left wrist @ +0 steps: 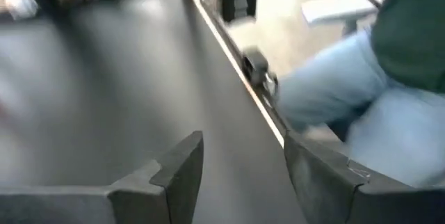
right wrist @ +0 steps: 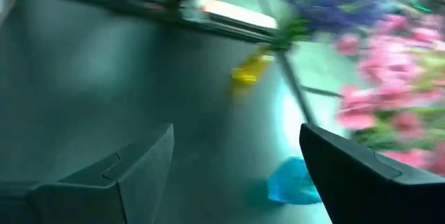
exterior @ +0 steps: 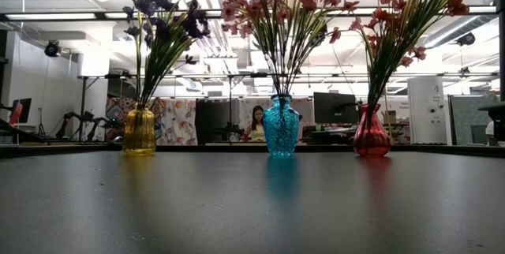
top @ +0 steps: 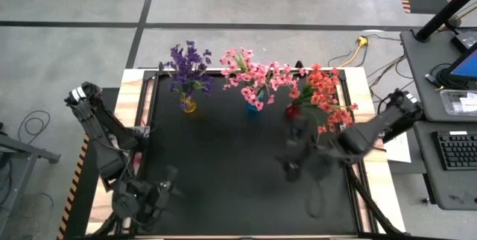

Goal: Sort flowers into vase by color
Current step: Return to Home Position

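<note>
1. Flowers line the far edge of the black table (top: 223,165), three bunches in a row, sorted by colour.
2. A person in jeans (left wrist: 361,92) is just past the table's edge, near my left gripper (left wrist: 243,140), whose fingers are apart over bare mat.
3. My right gripper (right wrist: 238,132) hangs over the table's right half, fingers apart, its arm just beside the coral-red bunch (top: 322,91).
4. That bunch fills the red vase (exterior: 371,132); the pink bunch (top: 253,76) stands in the blue vase (exterior: 281,126), and the purple bunch (top: 188,62) in the yellow vase (exterior: 139,132).

- Ceiling lights (exterior: 47,16) are glaring behind your flowers (exterior: 284,5), leaving them backlit.
- The dark bench (exterior: 252,207) is faintly mirroring the three vases (exterior: 281,125).
- From above, you are getting even light.
</note>
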